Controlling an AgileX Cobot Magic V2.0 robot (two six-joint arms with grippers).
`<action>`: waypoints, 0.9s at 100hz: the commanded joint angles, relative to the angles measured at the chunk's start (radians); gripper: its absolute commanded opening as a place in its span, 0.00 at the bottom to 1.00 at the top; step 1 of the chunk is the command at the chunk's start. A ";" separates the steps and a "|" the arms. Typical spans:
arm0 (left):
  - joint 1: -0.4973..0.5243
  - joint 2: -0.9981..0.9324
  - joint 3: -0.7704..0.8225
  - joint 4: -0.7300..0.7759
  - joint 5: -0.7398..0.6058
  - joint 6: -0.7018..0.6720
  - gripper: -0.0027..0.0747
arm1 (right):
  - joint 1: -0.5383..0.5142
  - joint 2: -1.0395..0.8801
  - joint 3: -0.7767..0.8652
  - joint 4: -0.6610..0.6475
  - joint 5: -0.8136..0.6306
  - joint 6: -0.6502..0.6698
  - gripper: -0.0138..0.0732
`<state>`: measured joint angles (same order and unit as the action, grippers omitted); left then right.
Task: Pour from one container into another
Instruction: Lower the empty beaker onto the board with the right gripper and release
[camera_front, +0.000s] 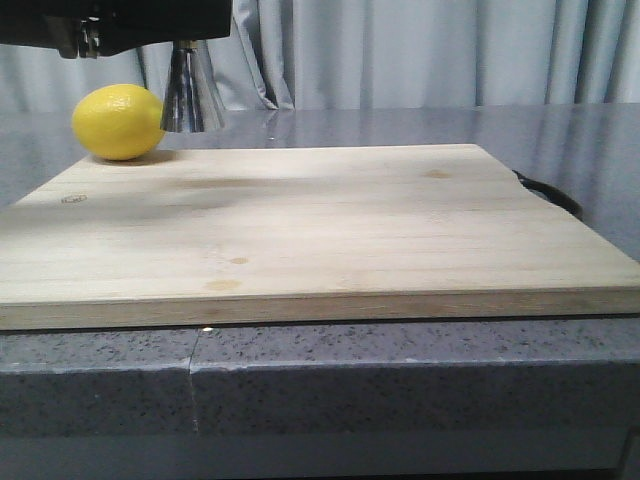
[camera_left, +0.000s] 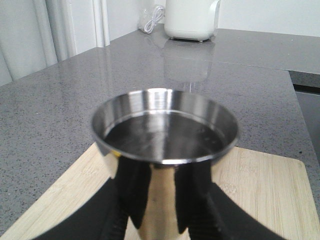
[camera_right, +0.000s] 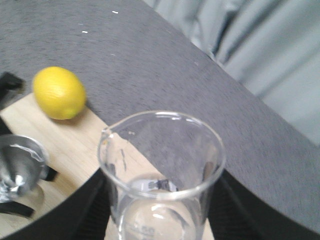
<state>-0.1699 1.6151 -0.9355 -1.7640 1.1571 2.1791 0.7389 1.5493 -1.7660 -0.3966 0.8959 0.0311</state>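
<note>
Gripping the shiny steel hourglass jigger (camera_left: 162, 150) at its waist, the left tool (camera_left: 160, 210) held it raised above the pale wooden cutting board (camera_front: 320, 230), beside a yellow lemon (camera_front: 118, 122). Right tool (camera_right: 160, 210): clamped around the clear glass beaker (camera_right: 161, 170), also aloft over the grey speckled worktop (camera_front: 400, 370).

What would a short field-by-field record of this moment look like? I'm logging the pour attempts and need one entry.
left claw: shut on the steel jigger, held upright above the board
right claw: shut on the glass beaker, tilted toward the jigger
jigger contents: dark reflective inside, liquid uncertain
beaker contents: cannot tell
cutting board: wooden, on the grey counter
lemon: at the board's far left corner
pour: already begun
</note>
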 joint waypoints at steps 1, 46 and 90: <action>-0.010 -0.043 -0.030 -0.100 0.084 -0.012 0.30 | -0.044 -0.102 0.073 -0.031 -0.121 0.077 0.53; -0.010 -0.043 -0.030 -0.100 0.084 -0.012 0.30 | -0.370 -0.382 0.860 -0.027 -1.020 0.383 0.53; -0.010 -0.043 -0.030 -0.100 0.082 -0.012 0.30 | -0.465 -0.241 1.046 -0.038 -1.360 0.373 0.53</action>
<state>-0.1699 1.6151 -0.9355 -1.7640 1.1571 2.1791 0.2837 1.2954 -0.6958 -0.4282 -0.3212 0.4095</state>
